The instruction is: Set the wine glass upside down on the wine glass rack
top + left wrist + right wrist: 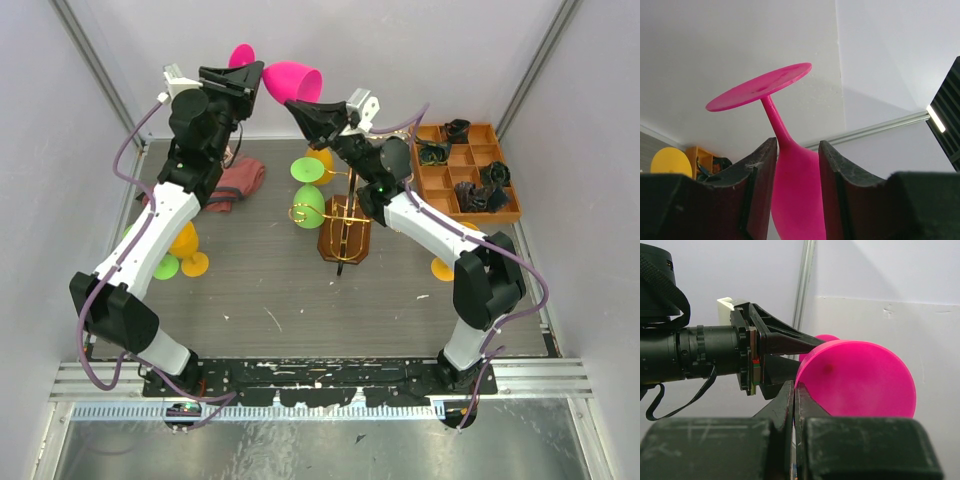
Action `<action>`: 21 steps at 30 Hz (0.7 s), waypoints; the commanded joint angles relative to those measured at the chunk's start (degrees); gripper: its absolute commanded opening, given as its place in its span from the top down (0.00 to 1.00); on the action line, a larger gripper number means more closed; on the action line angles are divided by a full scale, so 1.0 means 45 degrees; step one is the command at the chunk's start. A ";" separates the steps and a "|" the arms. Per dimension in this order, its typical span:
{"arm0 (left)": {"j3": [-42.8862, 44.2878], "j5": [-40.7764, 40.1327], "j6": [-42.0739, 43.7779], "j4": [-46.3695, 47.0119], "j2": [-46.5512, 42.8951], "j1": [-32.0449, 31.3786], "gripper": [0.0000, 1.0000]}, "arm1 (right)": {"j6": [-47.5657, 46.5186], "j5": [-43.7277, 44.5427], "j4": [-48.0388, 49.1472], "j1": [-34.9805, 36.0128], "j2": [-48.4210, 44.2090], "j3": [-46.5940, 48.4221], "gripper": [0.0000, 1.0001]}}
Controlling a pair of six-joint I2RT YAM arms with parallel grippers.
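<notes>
A pink wine glass (293,78) hangs on its side high over the back of the table, its foot (241,55) pointing left. My right gripper (297,106) is shut on the rim of its bowl (860,380), the two jaws (795,385) pinched together on the thin edge. My left gripper (247,84) straddles the narrow end of the bowl (797,185) just below the stem, both pads still closing on the glass. The round foot (760,86) stands out beyond the fingertips. The wine glass rack (345,232), gold wire on a brown base, stands below at mid-table.
A green glass and an orange one (322,160) hang on the rack's left side. Orange and green glasses (180,255) stand at the left, an orange foot (443,268) lies at the right. A red cloth (240,180) lies back left, a compartmented wooden tray (505,175) back right.
</notes>
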 commanded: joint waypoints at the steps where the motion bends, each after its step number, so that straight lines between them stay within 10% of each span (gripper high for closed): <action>1: -0.0095 -0.0366 -0.0060 0.0494 -0.0128 0.0138 0.57 | 0.0027 -0.0009 0.0610 0.0119 -0.0531 0.0183 0.99; 21: -0.0219 -0.0244 -0.0285 0.0499 -0.0102 0.0252 0.57 | 0.0107 -0.0209 0.0840 0.0367 -0.0472 0.0187 0.99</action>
